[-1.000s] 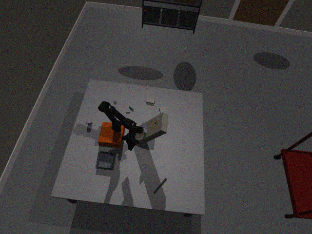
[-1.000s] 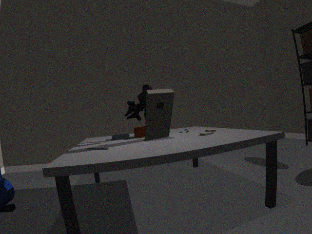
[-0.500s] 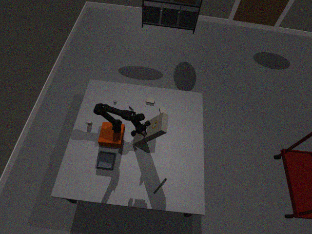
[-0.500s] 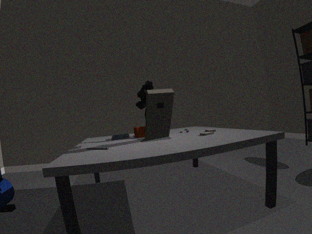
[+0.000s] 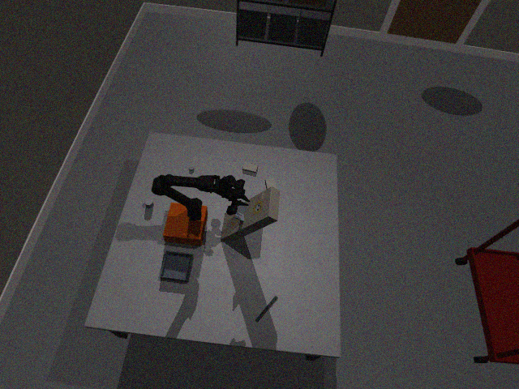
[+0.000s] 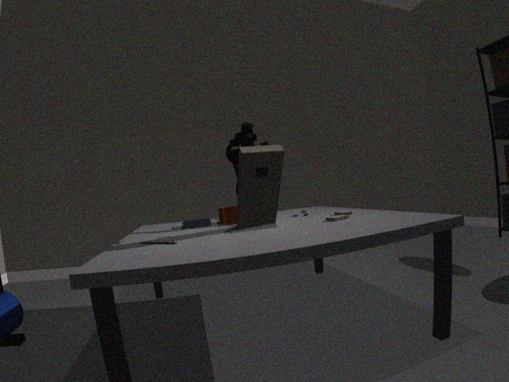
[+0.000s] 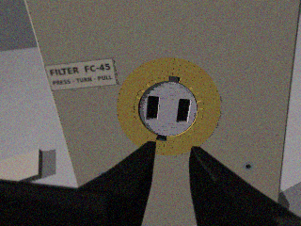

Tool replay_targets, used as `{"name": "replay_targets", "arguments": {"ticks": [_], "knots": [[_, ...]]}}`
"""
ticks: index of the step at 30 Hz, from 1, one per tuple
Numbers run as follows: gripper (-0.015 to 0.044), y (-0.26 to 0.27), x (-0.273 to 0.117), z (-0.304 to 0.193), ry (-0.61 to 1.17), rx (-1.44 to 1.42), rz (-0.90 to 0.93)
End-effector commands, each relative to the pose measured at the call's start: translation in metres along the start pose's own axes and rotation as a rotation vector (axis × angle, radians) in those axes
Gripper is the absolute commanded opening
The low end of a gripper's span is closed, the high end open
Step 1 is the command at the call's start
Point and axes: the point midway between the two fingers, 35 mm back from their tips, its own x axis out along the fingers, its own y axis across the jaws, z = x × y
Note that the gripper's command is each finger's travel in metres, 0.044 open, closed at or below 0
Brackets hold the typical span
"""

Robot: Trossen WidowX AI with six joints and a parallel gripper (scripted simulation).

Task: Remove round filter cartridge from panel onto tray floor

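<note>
The round grey filter cartridge (image 7: pixel 167 118) (image 5: pixel 257 207) sits in the service panel (image 7: pixel 254 94) (image 5: pixel 273 203) (image 6: pixel 258 197), inside a yellow ring. Its two dark slots stand side by side, nearly upright, in the wrist view. Small dark notches show at its upper and lower edge. My gripper (image 7: pixel 172 152) (image 5: pixel 248 203) is open by a narrow gap, with nothing between the fingers. Its tips point at the panel and appear just below the cartridge in the wrist view; whether they touch is hidden. The blue-grey tray (image 5: pixel 174 279) (image 6: pixel 196 223) holds nothing that I can see.
The orange base block (image 5: pixel 184 230) (image 6: pixel 227 215) stands between the tray and the arm. A dark bar (image 5: pixel 266 309) (image 6: pixel 158 243) lies near the table's front. A pale box (image 5: pixel 250 168) and small cylinders lie behind and left. A small dark dot (image 7: pixel 247 166) marks the panel's lower right.
</note>
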Motion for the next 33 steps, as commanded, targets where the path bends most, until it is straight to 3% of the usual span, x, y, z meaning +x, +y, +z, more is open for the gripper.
{"name": "replay_targets", "arguments": {"ticks": [1, 33], "knots": [[0.0089, 0.002, -0.001, 0.002, -0.003, -0.011, 0.008], [0.0089, 0.002, 0.049, 0.003, -0.007, -0.011, 0.009]]}}
